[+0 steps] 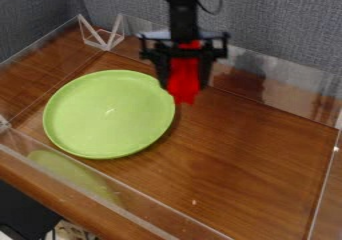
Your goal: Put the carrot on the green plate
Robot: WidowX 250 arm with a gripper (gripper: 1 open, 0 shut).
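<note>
Starting nearest us, we see the green plate [110, 113] lying flat and unmarked on the wooden tabletop [254, 169]. Just past its far right rim hangs the carrot [185, 79], long axis upright, clamped in the hand [185, 62], off the wood. We read no writing anywhere.

Single black arm comes down from top centre of frame, wrist vertical, gripper [185, 72] pointing straight down in the upper middle. Jaws partly closed, clamped on a red carrot [185, 79] that hangs upright between them, clear of the surface below.
</note>
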